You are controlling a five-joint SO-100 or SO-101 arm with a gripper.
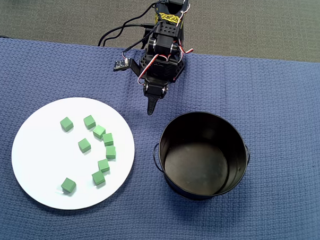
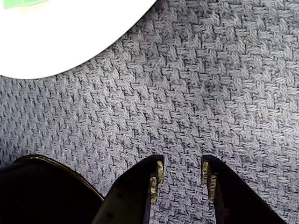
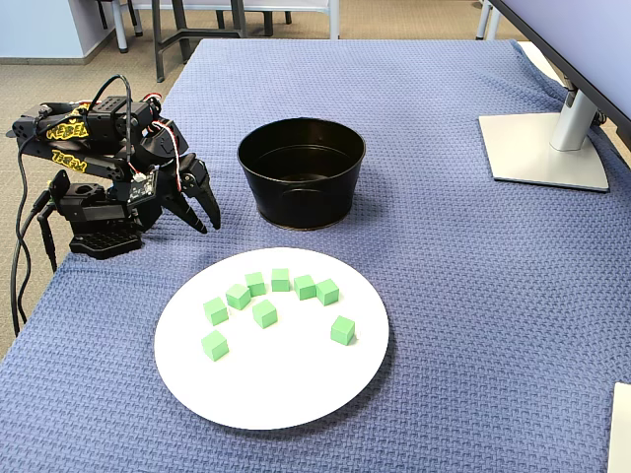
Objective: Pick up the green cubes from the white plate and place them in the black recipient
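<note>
From overhead, nine cubes (image 1: 99,131) lie scattered on the plate (image 1: 36,162) at left, the empty pot (image 1: 203,155) sits just beside it at right, and the arm's hand (image 1: 150,110) points down at the blue cloth (image 1: 288,104) between them. The wrist camera shows the hand (image 2: 182,176) slightly open and empty over the cloth, plate edge (image 2: 70,42) upper left, pot rim (image 2: 42,163) lower left. From the side, the folded arm (image 3: 94,168) holds its hand (image 3: 202,217) above the counter, apart from the plate (image 3: 286,394) and pot (image 3: 301,172).

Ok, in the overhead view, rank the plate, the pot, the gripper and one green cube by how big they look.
1. White plate, widest.
2. Black pot, clearly narrower, though its rim is nearer the camera.
3. Gripper.
4. Any green cube; all nine look alike.
</note>
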